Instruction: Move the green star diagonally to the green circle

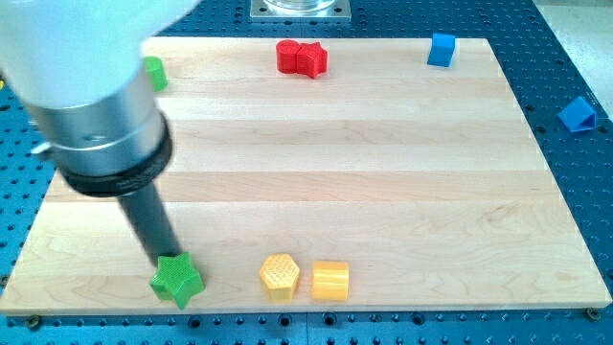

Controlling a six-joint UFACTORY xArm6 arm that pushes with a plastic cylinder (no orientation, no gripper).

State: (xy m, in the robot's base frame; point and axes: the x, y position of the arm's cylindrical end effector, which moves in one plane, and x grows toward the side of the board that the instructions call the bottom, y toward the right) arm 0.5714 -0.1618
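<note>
The green star (177, 281) lies near the board's bottom edge at the view's lower left. My tip (165, 259) stands right at the star's upper left side, touching or nearly touching it. The green circle (153, 72) sits at the view's upper left, near the board's top edge, partly hidden behind the arm's grey body.
A yellow hexagon (279, 275) and a yellow cylinder (330, 280) lie right of the star. Two red blocks (301, 57) touch at the top middle. A blue cube (441, 49) is at the top right. A blue block (577, 115) lies off the board (383, 172).
</note>
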